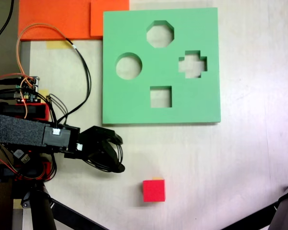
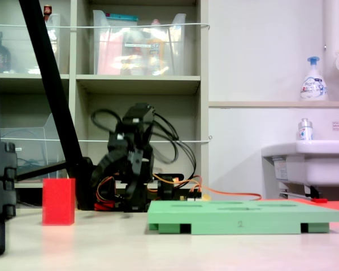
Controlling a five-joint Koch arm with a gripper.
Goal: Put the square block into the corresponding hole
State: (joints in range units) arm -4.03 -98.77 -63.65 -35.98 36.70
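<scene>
- Black claw [image 1: 116,152]: jaws slightly parted, holding nothing.
- Small bright red cube [image 1: 154,190]: near the claw, untouched, awaiting pickup.
- Square cutout [image 1: 161,97] in light-green foam board [image 1: 201,57]: beyond claw, unfilled.

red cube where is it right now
In the first exterior view the red cube sits on the bare table, below the green board and right of the gripper, touching neither.

In the first exterior view, board [image 1: 161,115] is landmark: square hole [image 1: 161,97] in its lower middle; block [image 1: 154,190] below board, apart; gripper [image 1: 116,153] below board's lower-left corner, left of block.
</scene>
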